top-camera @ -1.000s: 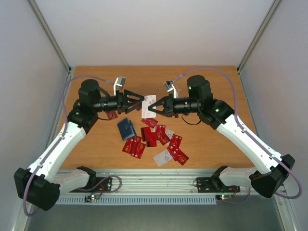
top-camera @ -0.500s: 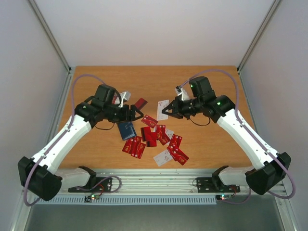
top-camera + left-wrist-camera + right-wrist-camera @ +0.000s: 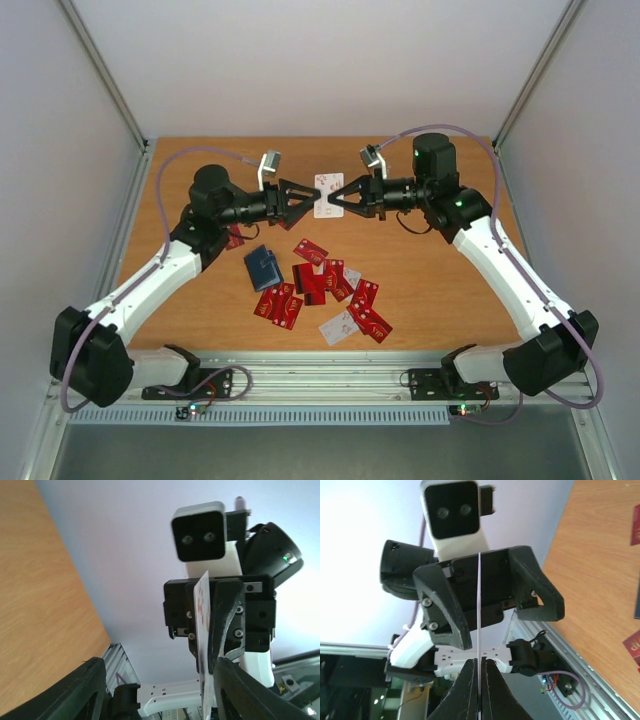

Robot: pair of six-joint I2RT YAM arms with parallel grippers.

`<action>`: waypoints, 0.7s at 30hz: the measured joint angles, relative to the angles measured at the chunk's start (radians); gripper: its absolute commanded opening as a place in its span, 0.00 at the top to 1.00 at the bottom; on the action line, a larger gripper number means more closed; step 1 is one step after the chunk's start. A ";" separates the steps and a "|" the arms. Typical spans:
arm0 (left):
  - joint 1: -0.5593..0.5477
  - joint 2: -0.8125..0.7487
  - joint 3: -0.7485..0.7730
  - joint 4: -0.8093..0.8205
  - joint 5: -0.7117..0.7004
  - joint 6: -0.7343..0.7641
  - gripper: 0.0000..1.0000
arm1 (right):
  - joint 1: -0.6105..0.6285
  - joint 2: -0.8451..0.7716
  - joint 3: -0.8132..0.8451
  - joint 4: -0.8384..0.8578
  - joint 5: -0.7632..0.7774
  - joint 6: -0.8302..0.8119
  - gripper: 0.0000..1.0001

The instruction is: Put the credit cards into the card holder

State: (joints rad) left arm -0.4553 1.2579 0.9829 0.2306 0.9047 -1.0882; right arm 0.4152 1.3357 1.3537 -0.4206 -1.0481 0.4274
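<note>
A white credit card [image 3: 326,190] is held in the air over the back of the table, and my right gripper [image 3: 337,197] is shut on its edge. In the right wrist view the card [image 3: 479,600] shows edge-on, pinched between the fingertips [image 3: 470,680]. My left gripper [image 3: 308,203] faces it, open, with its fingers on either side of the card [image 3: 202,630]; the card lies close to the right-hand finger [image 3: 250,690]. The navy card holder [image 3: 263,267] lies shut on the table below. Several red credit cards [image 3: 318,283] are scattered beside it.
A white card [image 3: 338,328] lies among red ones [image 3: 372,320] near the front edge. One red card [image 3: 235,239] lies under the left arm. Grey walls enclose the table, and a metal rail [image 3: 330,385] runs along the front.
Half a second ago the arms were apart, the left gripper high above the table. Both have since met at the back, with the left jaws around the white card.
</note>
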 measured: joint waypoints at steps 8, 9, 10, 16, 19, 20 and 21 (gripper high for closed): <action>0.000 0.059 0.006 0.259 0.065 -0.177 0.81 | -0.002 0.012 0.000 0.111 -0.073 0.070 0.99; 0.000 0.064 0.010 0.275 0.074 -0.189 0.85 | -0.002 0.013 0.000 0.115 -0.077 0.071 0.99; 0.000 0.069 0.014 0.291 0.080 -0.201 0.90 | -0.002 0.013 0.000 0.116 -0.079 0.071 0.99; 0.000 0.098 0.021 0.389 0.113 -0.275 1.00 | -0.005 0.015 0.007 0.095 -0.080 0.043 0.63; 0.000 0.105 0.021 0.381 0.111 -0.293 1.00 | -0.006 0.033 0.048 0.020 -0.070 0.005 0.31; 0.003 0.102 0.022 0.347 0.106 -0.284 1.00 | -0.005 0.044 0.074 -0.023 -0.059 -0.021 0.30; 0.006 0.090 0.022 0.288 0.097 -0.266 1.00 | -0.003 0.056 0.102 -0.068 -0.040 -0.056 0.30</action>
State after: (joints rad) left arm -0.4496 1.3483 1.0050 0.5182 1.0012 -1.3544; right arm 0.4118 1.3914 1.4555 -0.4889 -1.0885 0.3717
